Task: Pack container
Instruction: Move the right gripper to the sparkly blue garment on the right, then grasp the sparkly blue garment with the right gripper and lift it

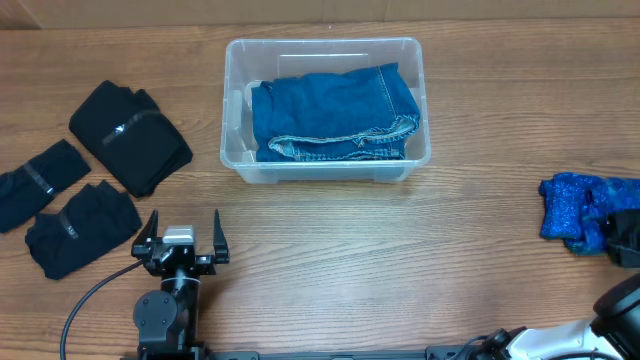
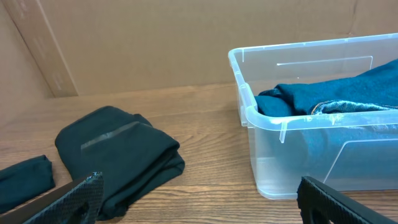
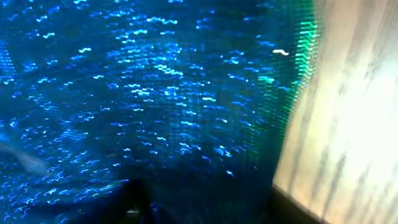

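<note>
Note clear container [image 1: 320,42] at rear mid-table, folded jeans [image 1: 335,115] inside; left gripper [image 1: 185,222] poised fingers-apart near black garments [image 1: 130,135], likely for next pick; right gripper [image 1: 622,238] against sparkly blue fabric [image 1: 570,205], half open and closing.

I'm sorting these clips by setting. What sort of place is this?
Likely a robot test bench, not a home: a wooden table walled by cardboard, with a plastic bin and folded black clothes before the left gripper.

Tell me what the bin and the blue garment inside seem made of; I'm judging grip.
The container looks like clear, glossy rigid plastic: its contents show through the walls. The folded garment looks like blue denim, judging by its pale stitched hems.
</note>
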Robot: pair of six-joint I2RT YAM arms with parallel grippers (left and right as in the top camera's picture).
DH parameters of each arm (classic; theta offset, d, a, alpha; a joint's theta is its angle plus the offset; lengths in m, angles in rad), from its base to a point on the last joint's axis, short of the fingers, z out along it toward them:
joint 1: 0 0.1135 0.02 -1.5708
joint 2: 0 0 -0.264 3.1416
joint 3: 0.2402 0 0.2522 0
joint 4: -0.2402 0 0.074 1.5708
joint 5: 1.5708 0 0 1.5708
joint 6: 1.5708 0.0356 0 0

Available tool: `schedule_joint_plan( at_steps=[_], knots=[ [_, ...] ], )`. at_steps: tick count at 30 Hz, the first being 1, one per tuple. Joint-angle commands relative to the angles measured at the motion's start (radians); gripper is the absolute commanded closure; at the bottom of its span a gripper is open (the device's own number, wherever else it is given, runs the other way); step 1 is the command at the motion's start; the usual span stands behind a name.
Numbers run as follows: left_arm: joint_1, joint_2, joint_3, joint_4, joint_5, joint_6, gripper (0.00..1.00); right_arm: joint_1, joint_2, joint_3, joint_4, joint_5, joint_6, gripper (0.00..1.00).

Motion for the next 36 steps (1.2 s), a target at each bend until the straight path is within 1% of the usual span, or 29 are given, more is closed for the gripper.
schedule_joint_plan(
  at_steps=[1,2,4,5,7,8,11,13,17,19,23,25,30,34,36],
  knots=[
    [-0.006,-0.01,-0.003,0.003,-0.006,0.017,0.0,0.034,0.011,-0.005,0.011,0.026,-0.006,0.62],
    [-0.006,-0.01,-0.003,0.003,-0.006,0.017,0.0,0.044,0.011,-0.005,0.01,0.033,-0.006,0.66],
    [-0.006,-0.011,-0.003,0.003,-0.006,0.017,0.0,0.056,0.011,-0.005,0.01,0.037,-0.006,0.7],
    [-0.006,-0.01,-0.003,0.003,-0.006,0.017,0.0,0.06,0.011,-0.005,0.01,0.036,-0.006,0.75],
    [-0.006,-0.01,-0.003,0.003,-0.006,0.017,0.0,0.069,0.011,-0.005,0.003,0.037,-0.006,0.91],
    [-0.006,-0.01,-0.003,0.003,-0.006,0.017,0.0,0.072,0.011,-0.005,0.0,0.036,-0.006,0.96],
    [-0.006,-0.01,-0.003,0.003,-0.006,0.017,0.0,0.076,0.01,-0.001,-0.03,0.019,-0.006,0.96],
    [-0.006,-0.01,-0.003,0.003,-0.006,0.017,0.0,0.076,0.007,0.011,-0.051,-0.032,-0.01,0.96],
    [-0.006,-0.011,-0.003,0.003,-0.006,0.017,0.0,0.079,-0.037,0.087,-0.131,-0.109,-0.014,0.96],
    [-0.006,-0.01,-0.003,0.003,-0.006,0.017,0.0,0.085,-0.066,0.13,-0.169,-0.138,-0.05,0.96],
    [-0.006,-0.01,-0.003,0.003,-0.006,0.017,0.0,0.137,-0.149,0.283,-0.307,-0.201,-0.161,0.96],
    [-0.006,-0.011,-0.003,0.003,-0.006,0.017,0.0,0.193,-0.19,0.361,-0.365,-0.224,-0.224,0.96],
    [-0.006,-0.01,-0.003,0.003,-0.006,0.017,0.0,0.366,-0.252,0.487,-0.436,-0.224,-0.275,0.96],
    [-0.007,-0.011,-0.003,0.003,-0.006,0.017,0.0,0.539,-0.291,0.553,-0.424,-0.302,-0.448,0.96],
    [-0.006,-0.01,-0.003,0.003,-0.006,0.017,0.0,0.6,-0.305,0.587,-0.419,-0.333,-0.516,0.96]
  ],
)
